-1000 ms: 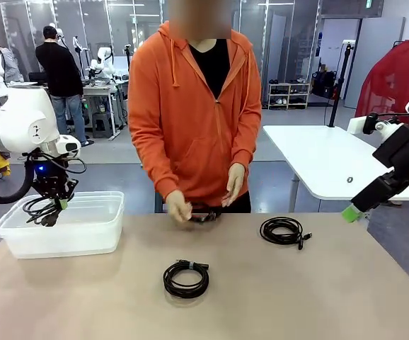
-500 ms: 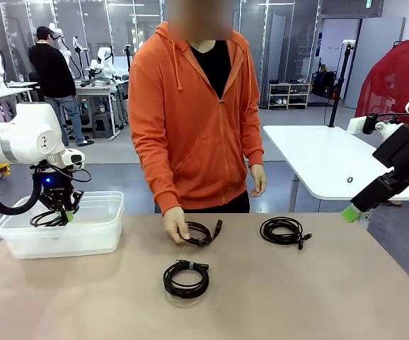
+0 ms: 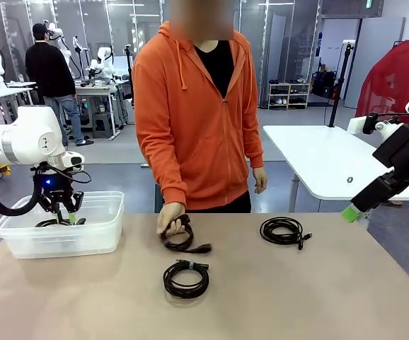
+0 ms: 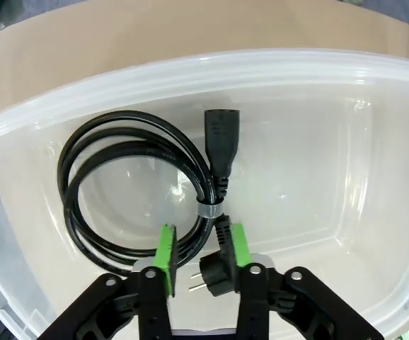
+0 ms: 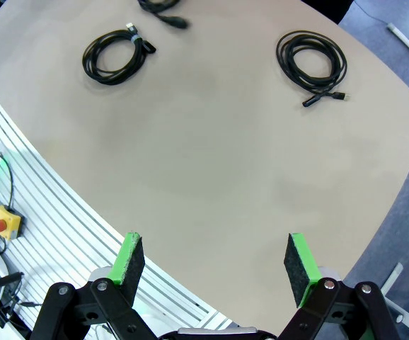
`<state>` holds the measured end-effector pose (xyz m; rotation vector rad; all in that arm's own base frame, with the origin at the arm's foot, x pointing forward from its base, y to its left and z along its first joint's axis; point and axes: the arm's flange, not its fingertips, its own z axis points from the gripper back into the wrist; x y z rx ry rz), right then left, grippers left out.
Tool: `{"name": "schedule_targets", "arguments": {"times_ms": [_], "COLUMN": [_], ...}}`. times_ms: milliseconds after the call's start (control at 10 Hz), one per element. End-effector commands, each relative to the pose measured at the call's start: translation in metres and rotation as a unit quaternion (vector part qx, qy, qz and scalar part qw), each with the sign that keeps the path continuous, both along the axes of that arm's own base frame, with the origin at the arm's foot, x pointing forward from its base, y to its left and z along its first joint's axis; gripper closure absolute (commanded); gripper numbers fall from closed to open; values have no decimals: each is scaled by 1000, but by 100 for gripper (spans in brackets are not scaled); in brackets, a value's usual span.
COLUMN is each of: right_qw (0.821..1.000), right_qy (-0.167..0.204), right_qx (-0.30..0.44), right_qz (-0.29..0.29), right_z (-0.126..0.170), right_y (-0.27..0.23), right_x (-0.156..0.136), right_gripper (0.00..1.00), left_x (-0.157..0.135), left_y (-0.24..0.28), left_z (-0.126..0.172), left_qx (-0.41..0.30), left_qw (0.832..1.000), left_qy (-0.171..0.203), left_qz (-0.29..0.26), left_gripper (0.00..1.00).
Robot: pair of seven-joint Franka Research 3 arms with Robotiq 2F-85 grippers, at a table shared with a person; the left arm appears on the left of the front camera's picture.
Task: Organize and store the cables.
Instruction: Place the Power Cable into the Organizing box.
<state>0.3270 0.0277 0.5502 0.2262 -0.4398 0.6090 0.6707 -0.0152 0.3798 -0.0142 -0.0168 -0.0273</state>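
— Where's the power cord (image 4: 206, 190)?
— Flat on the bottom of the clear tub (image 4: 261, 60), at the worktop's 9 o'clock. Thick black loops, cinched with a grey band. In the left wrist view the socket end points to 12 o'clock and the two-pin plug lies at 6.
— And on the worktop (image 3: 318, 297)?
— Three black coils. The banded coil (image 3: 186, 265) lies flat near the middle. At its 12 o'clock is the loose cable (image 3: 187, 246), its far end under a person's hand (image 3: 170, 218), a plug trailing toward 4 o'clock. The thin coil (image 3: 265, 230) lies flat at 2 o'clock from the banded one, well apart, plugs poking out toward 4.
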Motion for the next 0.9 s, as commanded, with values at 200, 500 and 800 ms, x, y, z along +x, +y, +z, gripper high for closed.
{"name": "schedule_targets", "arguments": {"times_ms": [200, 500, 800], "right_qw": [1000, 1000, 1000], "right_qy": [3, 3, 3], "right_qx": [-5, -5, -5], "right_qz": [1, 1, 1], "right_z": [2, 2, 2], "right_y": [1, 1, 1], "right_x": [1, 1, 1], "right_gripper": [0, 0, 0], "left_x": [-3, -7, -2], "left_y": [2, -2, -2], "left_z": [12, 20, 13], "left_qx": [-14, -10, -1], "left_qw": [1000, 1000, 1000], "left_qy": [6, 3, -6], "left_qz": [-6, -5, -1], "left_gripper": [6, 0, 12]}}
